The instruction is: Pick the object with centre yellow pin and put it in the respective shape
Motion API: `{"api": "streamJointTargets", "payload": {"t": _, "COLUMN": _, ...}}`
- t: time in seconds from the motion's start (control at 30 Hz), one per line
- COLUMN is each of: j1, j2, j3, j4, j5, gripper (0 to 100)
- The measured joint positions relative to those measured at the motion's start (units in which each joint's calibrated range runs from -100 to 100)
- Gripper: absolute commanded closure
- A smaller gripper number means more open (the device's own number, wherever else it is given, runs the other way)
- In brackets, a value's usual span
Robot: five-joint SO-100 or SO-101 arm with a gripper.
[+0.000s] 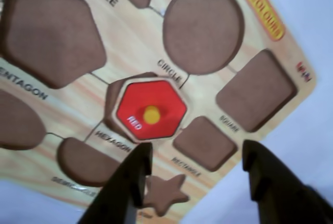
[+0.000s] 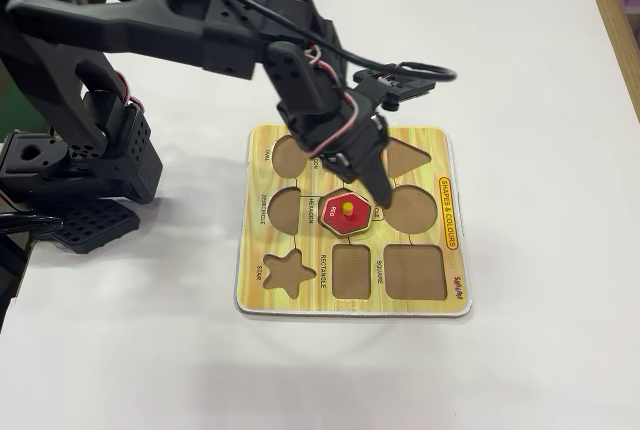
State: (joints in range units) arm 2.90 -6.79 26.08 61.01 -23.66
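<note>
The object with the centre yellow pin is a red hexagon lying partly over the HEXAGON recess of the yellow wood-grain board. It sits slightly to the right, so a brown strip of recess shows along its left and top. My gripper is open just below it in the wrist view, and its dark fingers hold nothing. In the fixed view the gripper hovers just above the red piece near the middle of the board.
Empty brown recesses surround the piece: circle, pentagon, square, rectangle, star. The arm's base stands left of the board on a white table. A wooden strip runs along the far right.
</note>
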Motion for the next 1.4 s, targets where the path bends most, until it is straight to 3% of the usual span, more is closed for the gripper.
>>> {"api": "streamJointTargets", "payload": {"t": 0.23, "j1": 0.00, "j2": -13.32, "j3": 13.22, "j4": 0.00, "j5": -11.96, "gripper": 80}}
{"api": "streamJointTargets", "payload": {"t": 0.83, "j1": 0.09, "j2": -50.34, "j3": 32.37, "j4": 0.00, "j5": -26.68, "gripper": 80}}
{"api": "streamJointTargets", "payload": {"t": 1.4, "j1": -0.37, "j2": -84.54, "j3": 57.19, "j4": 0.00, "j5": -29.49, "gripper": 80}}
